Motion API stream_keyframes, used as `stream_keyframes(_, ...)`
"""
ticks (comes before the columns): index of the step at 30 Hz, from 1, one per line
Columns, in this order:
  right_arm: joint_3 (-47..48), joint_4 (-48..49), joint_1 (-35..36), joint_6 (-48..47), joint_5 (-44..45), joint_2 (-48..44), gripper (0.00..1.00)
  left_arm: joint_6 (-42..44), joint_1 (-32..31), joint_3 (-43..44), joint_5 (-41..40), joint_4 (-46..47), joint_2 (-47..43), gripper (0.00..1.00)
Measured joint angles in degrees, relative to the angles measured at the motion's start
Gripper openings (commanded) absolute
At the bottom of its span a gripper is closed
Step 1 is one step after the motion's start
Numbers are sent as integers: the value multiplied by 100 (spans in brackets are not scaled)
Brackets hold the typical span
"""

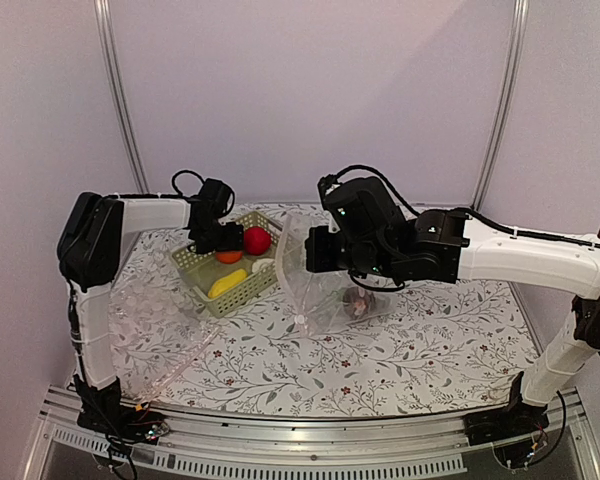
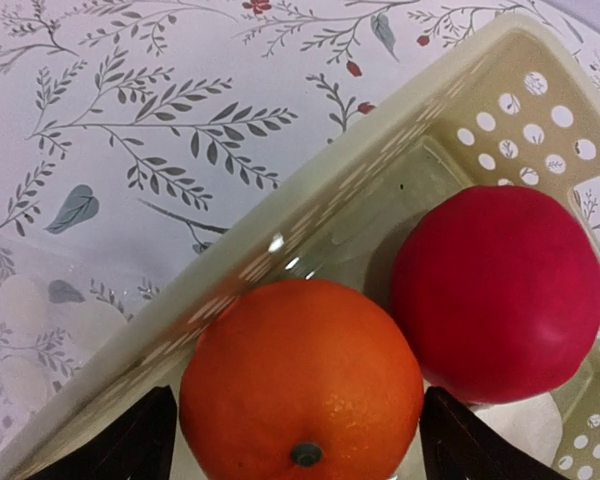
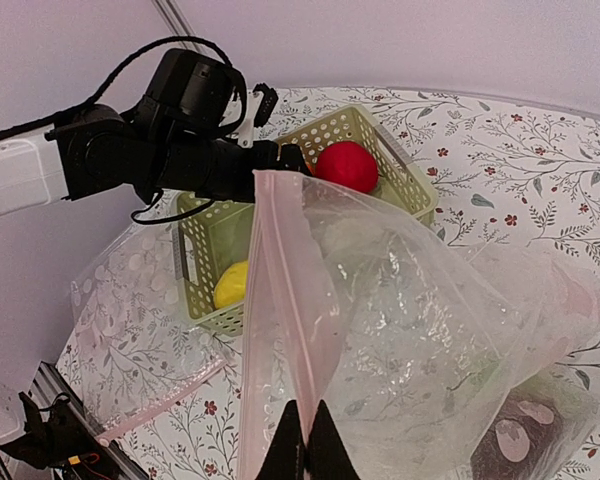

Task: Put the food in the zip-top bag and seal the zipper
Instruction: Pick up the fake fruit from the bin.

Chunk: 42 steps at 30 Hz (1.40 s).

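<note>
My left gripper (image 1: 217, 240) reaches into the light green basket (image 1: 242, 292) and is closing on the orange (image 2: 302, 385), one finger (image 2: 130, 445) on each side of it. The red ball (image 2: 500, 295) sits right beside it, with a white piece (image 2: 525, 430) under its edge. A yellow piece (image 1: 227, 283) lies in the basket's near end. My right gripper (image 3: 305, 445) is shut on the zipper (image 3: 285, 300), the pink strip, and holds the zip-top bag (image 1: 315, 280) upright beside the basket. A dark maroon piece (image 3: 510, 445) lies in the bag's bottom. The white slider is not visible.
A second clear bag (image 1: 150, 320) with a pink strip lies flat on the floral tablecloth left of the basket, also in the right wrist view (image 3: 130, 330). The table's metal front rail (image 1: 310, 445) runs along the near edge.
</note>
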Motion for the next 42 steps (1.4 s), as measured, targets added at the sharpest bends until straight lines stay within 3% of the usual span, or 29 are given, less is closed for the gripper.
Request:
stream_keyframes(10, 0, 0, 0, 0, 0, 0, 0, 96, 0, 68, 7, -17, 103, 74)
stream_keyframes(25, 0, 0, 0, 0, 2, 0, 0, 42, 2, 63, 236, -87, -57, 73)
stream_keyframes(36, 0, -35, 0, -22, 118, -164, 0, -37, -52, -754, 649, -28, -2302, 73)
stream_keyframes(42, 0, -74, 0, -26, 179, -210, 0, 162, -136, -1488, 1462, 109, -3510, 74)
